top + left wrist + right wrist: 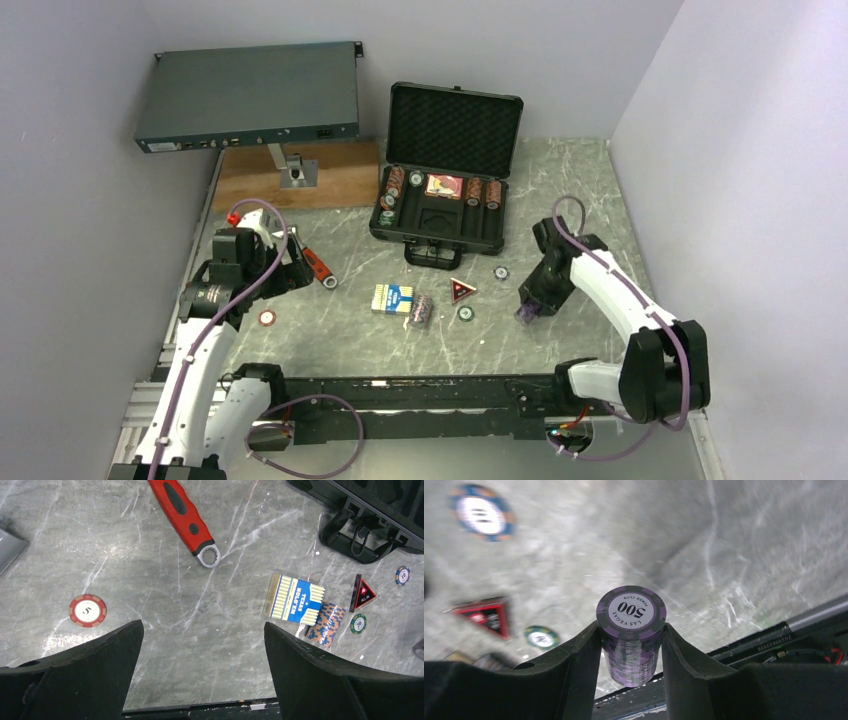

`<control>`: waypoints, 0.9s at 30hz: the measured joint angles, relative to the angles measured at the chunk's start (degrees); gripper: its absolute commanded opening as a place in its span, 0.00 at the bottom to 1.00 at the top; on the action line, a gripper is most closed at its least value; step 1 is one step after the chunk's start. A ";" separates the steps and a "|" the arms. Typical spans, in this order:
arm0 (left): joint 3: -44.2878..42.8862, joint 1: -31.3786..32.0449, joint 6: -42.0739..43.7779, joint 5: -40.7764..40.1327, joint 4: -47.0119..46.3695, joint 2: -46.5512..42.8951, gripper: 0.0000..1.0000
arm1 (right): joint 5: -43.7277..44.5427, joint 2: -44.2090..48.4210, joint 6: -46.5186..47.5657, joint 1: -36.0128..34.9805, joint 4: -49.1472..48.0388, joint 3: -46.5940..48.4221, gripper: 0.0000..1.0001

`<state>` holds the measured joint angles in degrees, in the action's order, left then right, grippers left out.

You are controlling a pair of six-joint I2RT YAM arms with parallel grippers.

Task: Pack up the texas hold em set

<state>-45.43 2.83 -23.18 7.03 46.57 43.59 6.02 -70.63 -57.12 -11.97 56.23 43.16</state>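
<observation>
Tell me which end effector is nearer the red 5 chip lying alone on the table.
Left. The left end effector hovers open right beside the red 5 chip; the right end effector, gripping a purple chip stack, is far across the table.

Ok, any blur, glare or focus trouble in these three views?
Right wrist: the purple chip stack is sharp, but the table behind it is smeared, and the blue chip and red token are unreadable. Left wrist: crisp, the card box lettering legible, with pale glare on the table by the red chip. Top external: even light, soft shadows, no blur.
</observation>
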 measured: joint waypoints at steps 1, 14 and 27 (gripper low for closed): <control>0.00 0.00 0.00 0.00 0.00 0.00 0.97 | 0.04 -0.42 1.33 0.00 0.02 2.01 0.00; 0.00 0.31 -0.20 -0.90 2.08 -0.42 0.93 | -0.48 -8.96 23.50 -0.13 -1.07 24.81 0.00; 0.00 0.37 -0.15 -0.83 2.60 0.81 0.93 | -3.21 -19.43 36.26 -2.49 -12.87 34.82 0.00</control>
<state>-45.43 3.20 -23.33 6.20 49.17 44.40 2.81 -90.06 -20.86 -14.46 43.35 77.97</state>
